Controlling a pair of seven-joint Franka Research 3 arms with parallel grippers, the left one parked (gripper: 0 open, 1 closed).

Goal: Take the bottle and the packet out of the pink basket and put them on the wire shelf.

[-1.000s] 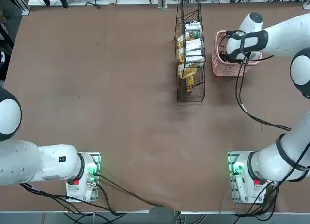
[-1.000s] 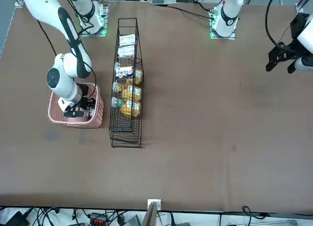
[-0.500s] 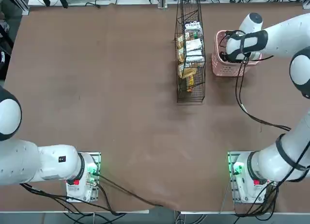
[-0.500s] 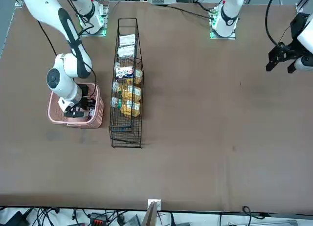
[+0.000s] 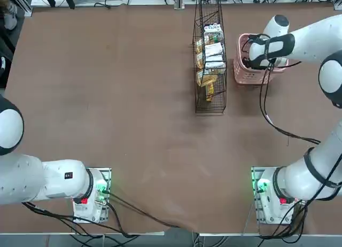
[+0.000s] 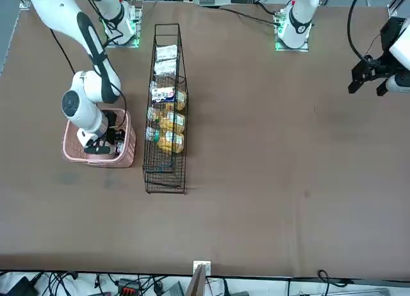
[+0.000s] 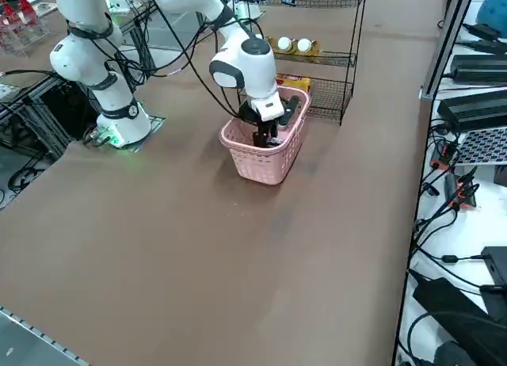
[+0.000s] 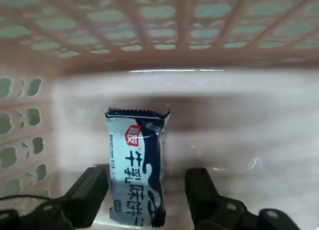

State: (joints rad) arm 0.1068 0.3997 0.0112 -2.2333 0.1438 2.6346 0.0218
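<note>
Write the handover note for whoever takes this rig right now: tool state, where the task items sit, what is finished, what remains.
Right tool: open, lowered inside the pink basket, fingers either side of the packet, not yet closed on it.
Packet: lying flat on the basket floor.
Bottle: not visible inside the basket in the wrist view; bottles show on the wire shelf, but I cannot tell if one is ours.
Done: tool in place over the packet.
Left: grip the packet, lift it out, set it on the shelf; check the basket for the bottle.
</note>
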